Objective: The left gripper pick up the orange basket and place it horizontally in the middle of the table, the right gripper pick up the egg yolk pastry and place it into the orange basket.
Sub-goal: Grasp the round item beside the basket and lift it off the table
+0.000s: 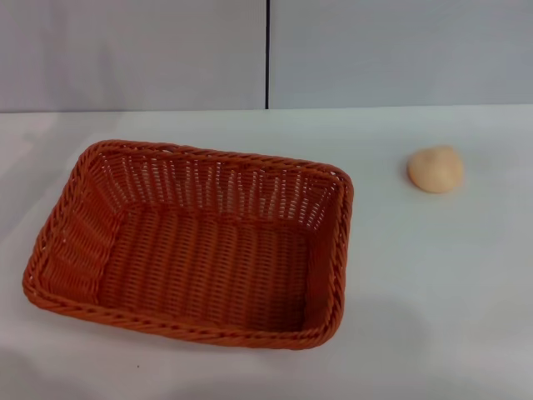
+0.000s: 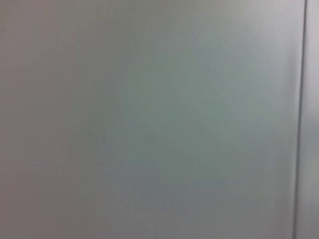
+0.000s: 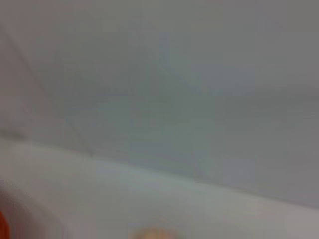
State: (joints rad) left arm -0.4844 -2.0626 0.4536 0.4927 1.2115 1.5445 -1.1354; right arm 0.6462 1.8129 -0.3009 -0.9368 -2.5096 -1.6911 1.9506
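Orange basket is sitting empty on the white table, left of centre, its long side slightly skewed. Egg yolk pastry is lying well apart to its right, toward the far edge. Neither tool is showing, so their state cannot be told.

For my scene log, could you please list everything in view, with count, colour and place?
orange basket: one, orange-brown woven, empty, on the table's left half, slightly skewed.
egg yolk pastry: one, pale peach, on the table to the right of the basket, apart from it.
table: one, white, carrying both.
wall: grey panels with a dark vertical seam, behind the table.
left gripper, right gripper: neither is in view.
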